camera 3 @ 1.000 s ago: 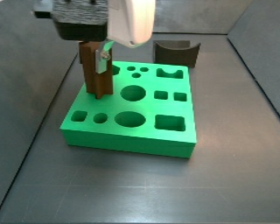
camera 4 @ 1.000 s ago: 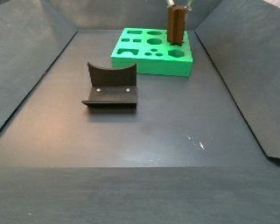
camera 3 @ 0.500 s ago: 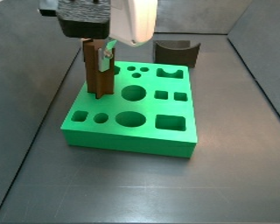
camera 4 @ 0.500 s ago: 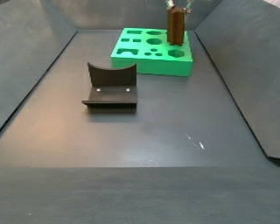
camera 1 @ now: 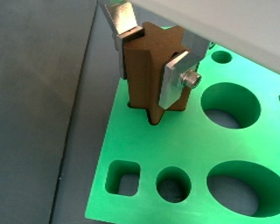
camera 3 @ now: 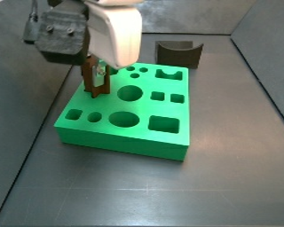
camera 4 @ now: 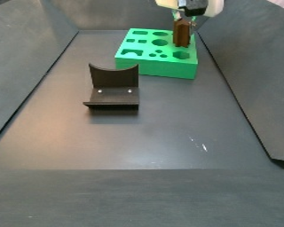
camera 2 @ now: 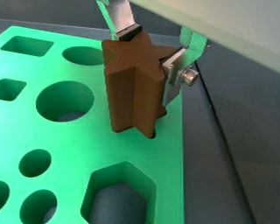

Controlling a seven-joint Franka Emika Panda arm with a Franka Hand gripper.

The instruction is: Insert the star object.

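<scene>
Your green block (camera 3: pixel 123 120) sits on the bench (camera 3: pixel 216 186), with the dark grey block (camera 3: pixel 177 53) at its 1 o'clock. The pincer (camera 1: pixel 154 58) grips the star object (camera 1: pixel 150 77) upright, lower end in a hole at the block's edge.

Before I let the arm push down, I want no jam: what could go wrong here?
The gripper is shut on the ridged brown star peg, whose lower end sits at the green block with shaped holes.
1. If the ridges are not lined up with the hole, the peg may wedge.
2. The hole is near the block's edge, so a side push might shift the block.
</scene>
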